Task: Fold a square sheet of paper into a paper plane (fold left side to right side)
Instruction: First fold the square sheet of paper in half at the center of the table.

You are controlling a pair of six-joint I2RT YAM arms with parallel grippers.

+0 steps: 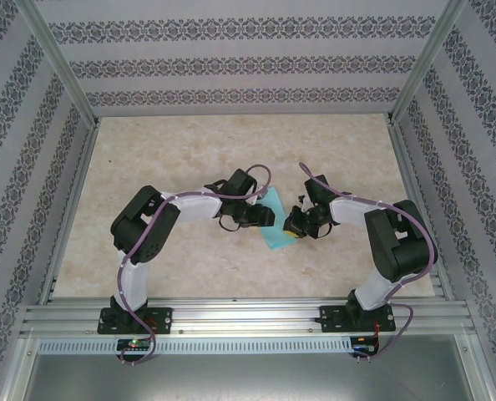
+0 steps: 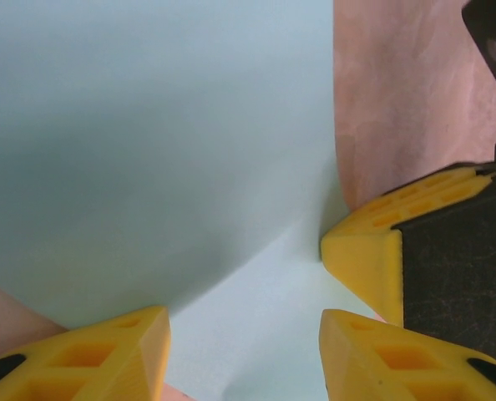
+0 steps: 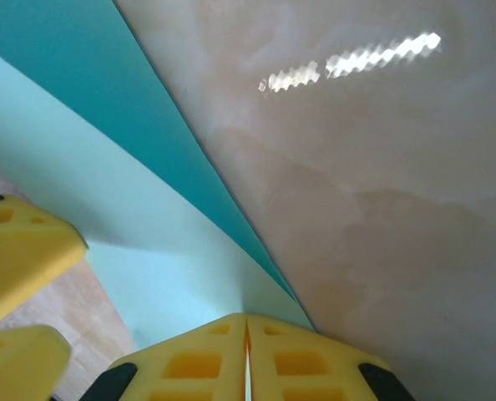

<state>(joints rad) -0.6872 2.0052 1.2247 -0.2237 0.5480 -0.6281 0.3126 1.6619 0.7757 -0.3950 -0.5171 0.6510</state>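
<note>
Where the paper lies: the square sheet of paper point(image 1: 275, 238) sits between the two claws, with one flap reared up ahead of the left one.
left claw point(image 2: 244, 327): fingers half apart, astride the sheet, gripping nothing.
right claw point(image 3: 246, 334): closed tight, seemingly nipping the paper's edge at its tips.
Doing it well: I'd match the edges squarely before pressing the crease.
</note>
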